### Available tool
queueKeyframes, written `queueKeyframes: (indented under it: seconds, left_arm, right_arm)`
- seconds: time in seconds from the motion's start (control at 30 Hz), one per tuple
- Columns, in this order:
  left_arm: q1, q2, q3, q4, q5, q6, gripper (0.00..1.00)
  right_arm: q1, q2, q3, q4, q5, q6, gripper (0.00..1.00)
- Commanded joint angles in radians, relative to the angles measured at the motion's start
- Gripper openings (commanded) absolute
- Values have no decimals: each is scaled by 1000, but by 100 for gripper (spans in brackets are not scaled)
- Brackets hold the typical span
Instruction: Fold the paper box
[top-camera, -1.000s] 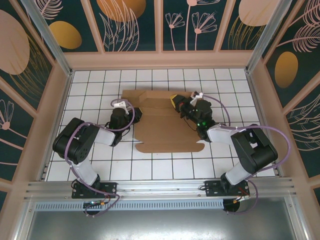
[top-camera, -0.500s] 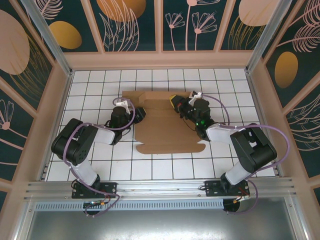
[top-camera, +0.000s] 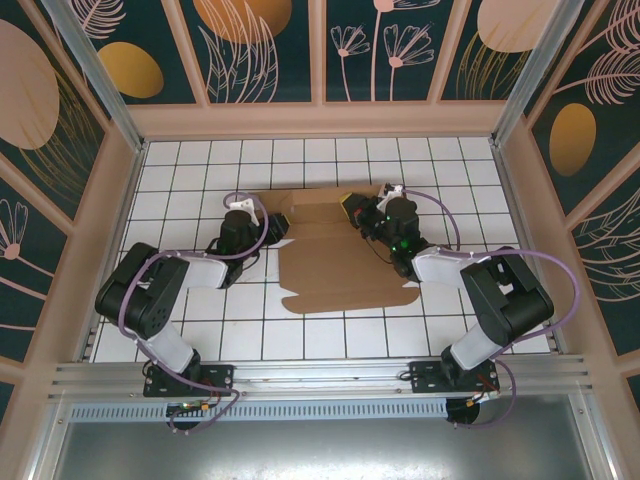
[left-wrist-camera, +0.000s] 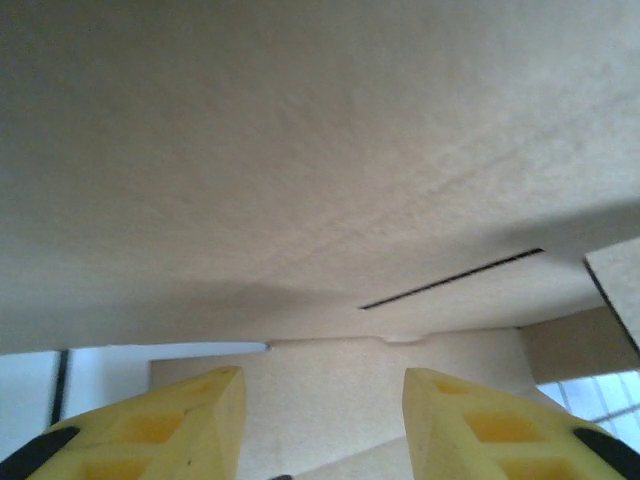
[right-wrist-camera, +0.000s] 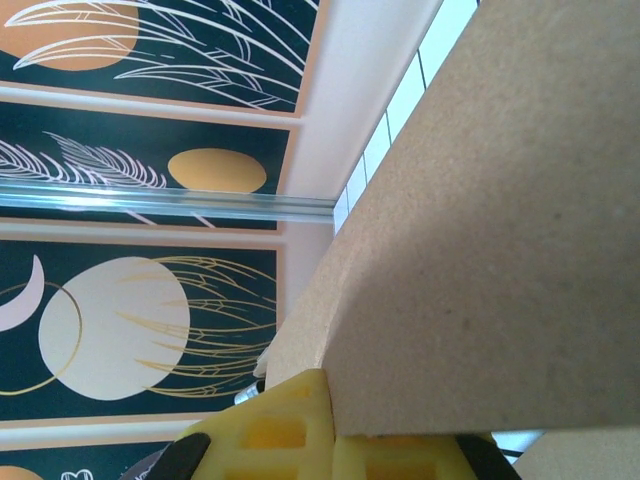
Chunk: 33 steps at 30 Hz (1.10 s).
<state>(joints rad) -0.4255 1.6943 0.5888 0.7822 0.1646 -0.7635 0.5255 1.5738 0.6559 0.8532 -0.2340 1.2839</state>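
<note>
The paper box is a flat brown cardboard sheet with flaps, lying mid-table. Its back right flap is lifted, and my right gripper is shut on that flap's edge. In the right wrist view the yellow fingers pinch the flap, which rises above them. My left gripper sits at the sheet's left edge. In the left wrist view its yellow fingertips stand apart, so the left gripper is open. Cardboard with a thin slot lies ahead of and above it.
The tabletop is white with a black grid and is walled on three sides by patterned panels. Aluminium posts stand at the back corners. A metal rail runs along the near edge.
The left gripper has opened and let go of the sheet's left side. The sheet has shifted slightly to the right. The right gripper keeps its hold on the back flap.
</note>
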Motion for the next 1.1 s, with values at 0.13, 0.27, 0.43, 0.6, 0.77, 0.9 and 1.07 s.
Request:
queueKeyframes:
  seconds: [0.13,0.27,0.43,0.6,0.77,0.9,1.07]
  left_arm:
    - [2,25,50,-95,-29,-4,49]
    - [3,25,80,-229,-119,-2,53]
    - [2,26,105,-311,-159,-8,58]
    - [1,40,92,-237,-100,-28,59]
    - [2,65,104,-161,-24,-37,58]
    - [2,71,114,-183,-52,-38,59]
    - [2,84,124,-186,-37,-38,58]
  right_arm:
    - [1,2,-5,-70,6,6,0]
    - [-6,1,-14,-22,-19,62,0]
    - [-12,-13,-11,24,-53,119,0]
    - [-4,-37,7,14,-54,124,0]
    - [8,-34,7,35,-60,146,0]
    - [11,-51,4,22,-55,138,0]
    - [11,-61,2,28,-57,140,0]
